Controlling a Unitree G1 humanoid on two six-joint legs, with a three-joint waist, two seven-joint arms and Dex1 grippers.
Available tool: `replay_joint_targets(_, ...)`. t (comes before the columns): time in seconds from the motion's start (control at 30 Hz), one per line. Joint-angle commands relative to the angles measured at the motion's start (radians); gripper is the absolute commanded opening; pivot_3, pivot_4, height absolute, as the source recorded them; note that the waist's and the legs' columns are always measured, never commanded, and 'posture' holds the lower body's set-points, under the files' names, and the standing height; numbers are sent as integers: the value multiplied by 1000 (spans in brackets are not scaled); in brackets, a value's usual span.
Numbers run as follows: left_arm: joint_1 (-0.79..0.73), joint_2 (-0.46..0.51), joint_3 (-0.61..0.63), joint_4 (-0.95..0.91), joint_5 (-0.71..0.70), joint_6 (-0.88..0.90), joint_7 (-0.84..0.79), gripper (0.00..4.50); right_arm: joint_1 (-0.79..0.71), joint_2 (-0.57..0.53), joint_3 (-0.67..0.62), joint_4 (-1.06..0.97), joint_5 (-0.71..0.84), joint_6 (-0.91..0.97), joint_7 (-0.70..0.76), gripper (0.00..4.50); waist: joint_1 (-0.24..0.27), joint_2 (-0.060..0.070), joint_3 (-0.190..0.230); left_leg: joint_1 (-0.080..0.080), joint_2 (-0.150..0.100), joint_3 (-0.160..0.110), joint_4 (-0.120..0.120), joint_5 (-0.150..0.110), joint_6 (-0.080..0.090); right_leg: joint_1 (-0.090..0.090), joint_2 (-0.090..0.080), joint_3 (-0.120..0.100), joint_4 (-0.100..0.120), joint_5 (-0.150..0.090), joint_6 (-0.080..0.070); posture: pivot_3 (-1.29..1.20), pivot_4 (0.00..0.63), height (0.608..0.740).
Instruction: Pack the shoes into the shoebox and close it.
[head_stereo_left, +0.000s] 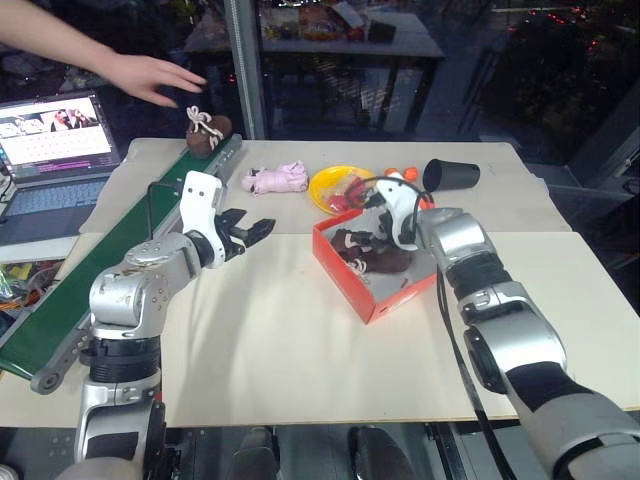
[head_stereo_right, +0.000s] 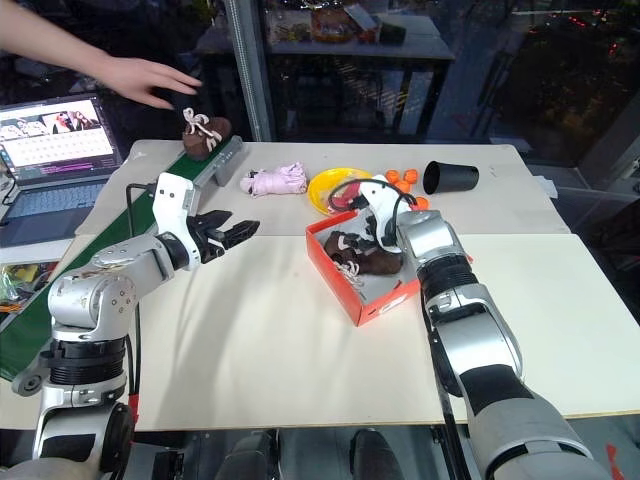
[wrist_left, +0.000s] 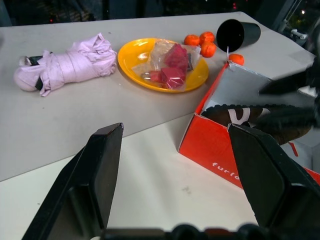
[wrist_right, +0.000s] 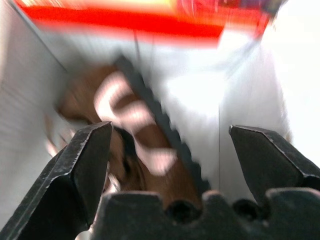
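On the near part of the cream-covered table (head_stereo_left: 290, 350), bare surface is seen, with a green conveyor strip (head_stereo_left: 75, 290) running along its left edge. Further in, the left gripper (head_stereo_left: 252, 230) is held above the table with its fingers spread apart and nothing between them; it is pointed toward the shoebox (head_stereo_left: 385, 300), which sits open near the table's middle, its red-orange walls and white inside visible. One brown shoe (head_stereo_left: 385, 260) is seen lying inside the shoebox. The right gripper (head_stereo_right: 372, 232) is positioned just over the box's opening; in the right wrist view its fingers (wrist_right: 87, 165) are seen widely parted above the shoe, and nothing is held. Behind the box, a yellow bowl (head_stereo_left: 330, 185) with red pieces, a pink plush bundle (head_stereo_left: 275, 178), small orange fruits (head_stereo_right: 402, 180) and a black cup (head_stereo_left: 452, 175) tipped on its side are laid out. At the far left end, the second shoe (head_stereo_left: 208, 132) is placed at the head of the conveyor. A laptop (head_stereo_left: 55, 150) is seen beside it, a person's hand (head_stereo_left: 150, 78) is stretched above, and dark glass walls are seen beyond.
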Motion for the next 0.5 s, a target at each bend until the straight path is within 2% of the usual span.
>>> replay_joint_targets(0.03,-7,21,55,-5,29,-47,39,3573,31,31,-120,-314,100,107,-42,4467,-1,0,0,0,0,0,0,0,0,0,0,0,0,0,0,0,150,740)
replay_joint_targets(0.13,5,19,90,31,62,-97,83,3573,88,44,-146,-464,144,105,-34,4467,2,0,0,0,0,0,0,0,0,0,0,0,0,0,0,0,150,740)
replay_joint_targets(0.27,58,14,139,93,117,-208,133,3573,223,94,-204,-648,309,109,47,4467,5,0,0,1,0,0,0,0,0,2,0,-1,-1,0,0,0,150,740)
replay_joint_targets(0.5,161,26,211,186,148,-364,133,3573,385,146,-110,-820,399,103,88,4467,3,0,0,1,0,0,0,0,0,1,0,0,0,0,0,0,150,740)
